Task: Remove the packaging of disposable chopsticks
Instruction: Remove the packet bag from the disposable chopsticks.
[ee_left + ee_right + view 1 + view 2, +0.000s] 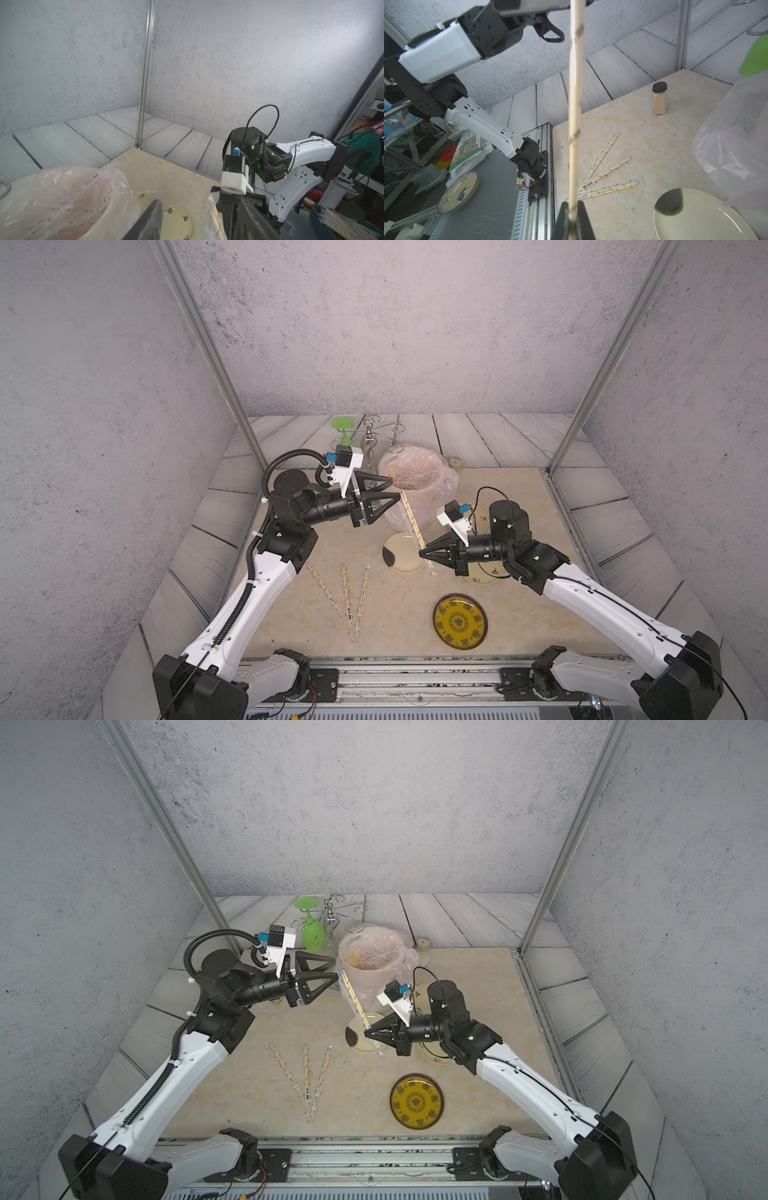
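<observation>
Right wrist view: right gripper (572,204) clenched on the sleeved chopsticks (575,104); left gripper (396,486) gapes at their far end. Stripping step, I'd say: next, pinch that end and pull.

Left gripper (397,488) higher, jaws apart; right gripper (422,552) lower, jaws pinched together; both arms angled inward.

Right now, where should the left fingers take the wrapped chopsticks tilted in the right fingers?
Pinch the free upper end of the wrapped chopsticks from the robot's left: the right fingers clamp the bottom, and the top leans leftward.
</observation>
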### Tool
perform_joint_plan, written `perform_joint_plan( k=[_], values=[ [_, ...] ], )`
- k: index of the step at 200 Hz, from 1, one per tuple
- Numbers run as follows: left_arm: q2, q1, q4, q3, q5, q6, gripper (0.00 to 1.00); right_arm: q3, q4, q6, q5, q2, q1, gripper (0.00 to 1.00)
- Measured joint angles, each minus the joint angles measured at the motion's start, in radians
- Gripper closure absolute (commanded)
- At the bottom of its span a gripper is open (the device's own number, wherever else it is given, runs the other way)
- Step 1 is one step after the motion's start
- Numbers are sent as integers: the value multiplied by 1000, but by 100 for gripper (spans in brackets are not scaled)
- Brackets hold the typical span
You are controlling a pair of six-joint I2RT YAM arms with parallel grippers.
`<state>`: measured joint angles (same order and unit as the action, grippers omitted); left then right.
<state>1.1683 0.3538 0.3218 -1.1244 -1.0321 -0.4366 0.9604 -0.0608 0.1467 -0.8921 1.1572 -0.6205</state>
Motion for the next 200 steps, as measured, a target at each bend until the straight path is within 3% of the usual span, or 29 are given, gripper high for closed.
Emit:
perform_joint_plan(
  k=[53,78,129,200],
  values=[
    [24,0,76,3,-33,-63,63,56,-31,9,-19,32,0,100],
    [37,0,87,3,-39,-77,65,65,-61,6,-38,42,-2,100],
    [46,2,100,3,-47,-104,100,65,-86,6,-67,51,-10,100],
    [45,13,99,3,7,-109,100,65,-76,40,-56,51,-14,100]
  ],
)
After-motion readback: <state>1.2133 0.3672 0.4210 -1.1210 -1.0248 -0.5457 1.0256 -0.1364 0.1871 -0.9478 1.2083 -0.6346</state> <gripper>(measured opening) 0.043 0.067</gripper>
